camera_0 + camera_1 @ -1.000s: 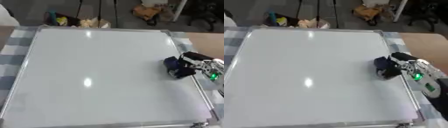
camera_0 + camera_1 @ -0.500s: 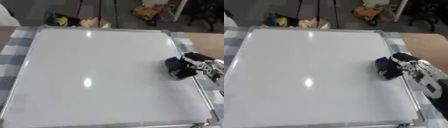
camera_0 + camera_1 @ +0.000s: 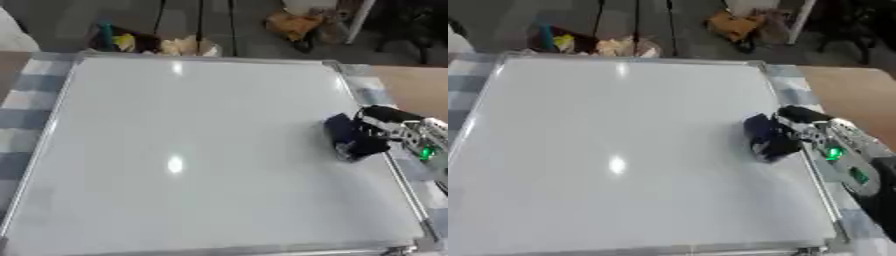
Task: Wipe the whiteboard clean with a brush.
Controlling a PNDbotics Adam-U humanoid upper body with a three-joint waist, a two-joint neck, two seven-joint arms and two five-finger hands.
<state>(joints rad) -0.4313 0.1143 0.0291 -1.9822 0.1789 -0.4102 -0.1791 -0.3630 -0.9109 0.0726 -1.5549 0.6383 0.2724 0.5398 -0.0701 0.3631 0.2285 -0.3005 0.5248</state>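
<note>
A large whiteboard with a silver frame lies flat on the table and fills most of both views; its surface shows no marks, only light glints. A dark blue brush rests on the board near its right edge. My right hand comes in from the right side and is shut on the brush, fingers curled round it. A green light glows on the wrist behind the hand. My left hand shows in neither view.
A grey checked cloth covers the table under the board and shows at its left and right. Beyond the far edge, on the floor, are bags and clutter, stand legs and a chair base.
The hand with the brush has barely moved. The camera view has not shifted.
</note>
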